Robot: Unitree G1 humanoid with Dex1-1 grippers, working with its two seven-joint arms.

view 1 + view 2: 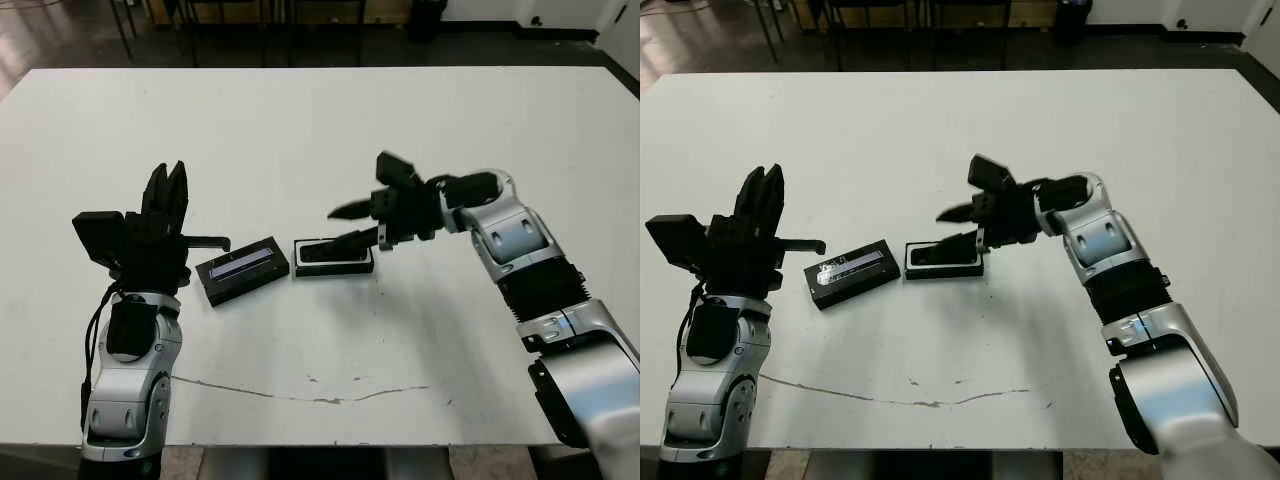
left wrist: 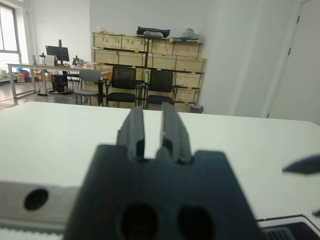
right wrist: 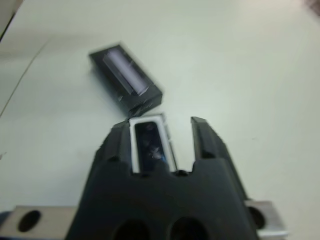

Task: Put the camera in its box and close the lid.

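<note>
Camera (image 3: 150, 146) lies inside the box (image 1: 334, 256), dark against the white lining, seen between the right gripper's fingers in the right wrist view. Box sits flat on the table (image 1: 320, 130), near centre. Lid (image 1: 242, 269) rests on the table just to the left of the box, turned at a slight angle, pale strip facing up; the two are close but a narrow gap shows between them.

Right gripper (image 1: 352, 224) is directly over the box, fingers spread apart, holding nothing; the lower finger (image 1: 352, 240) reaches down over the box's far edge, the upper finger points left above it. Right forearm comes in from the right, bent at the elbow, wrist roughly level.

Left gripper (image 1: 166, 190) stands well left of the lid, raised off the table, fingers pointing up and away, nearly together with a thin slit between them, empty. Left forearm is upright.
</note>
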